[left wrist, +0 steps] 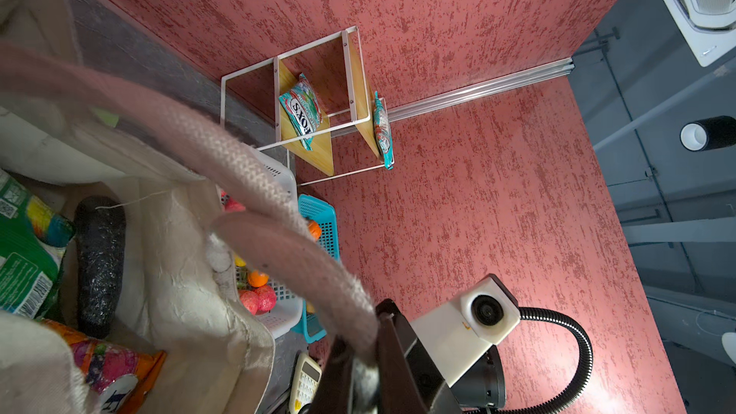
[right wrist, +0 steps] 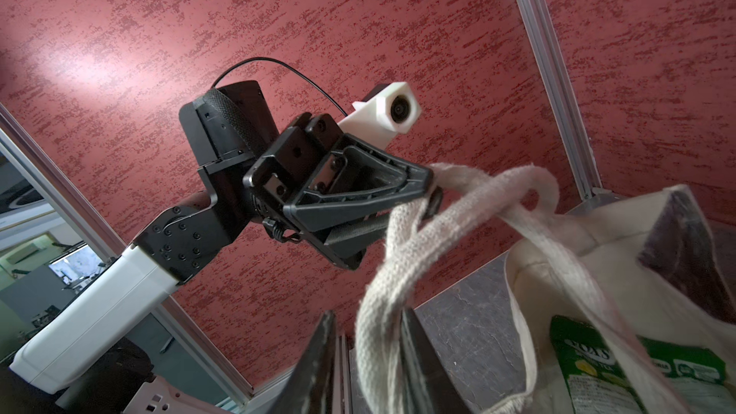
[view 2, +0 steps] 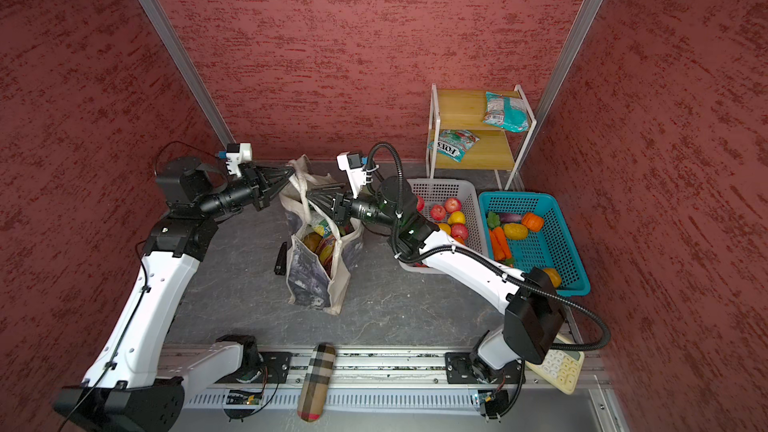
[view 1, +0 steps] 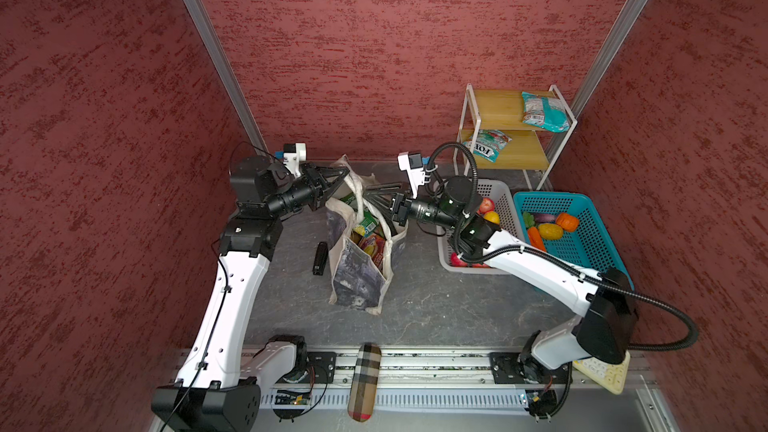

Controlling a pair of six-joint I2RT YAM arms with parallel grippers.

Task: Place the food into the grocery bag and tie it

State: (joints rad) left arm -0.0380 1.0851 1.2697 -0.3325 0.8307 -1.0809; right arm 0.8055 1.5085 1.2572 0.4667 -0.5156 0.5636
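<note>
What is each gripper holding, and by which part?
Left gripper: bag, by its strap. Right gripper: strap lies between its jaws; grip cannot be told.

Matt woven canvas grocery bag (view 1: 357,280), glossy packets (view 1: 372,244)

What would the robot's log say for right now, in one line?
phase: tying | left tool: shut on strap | right tool: open around strap | grocery bag: upright, snack packets inside

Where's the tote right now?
In both top views the tote stands mid-table, left of the white basket, with a small black object beside it. The left gripper pinches its strap at its far end.
</note>
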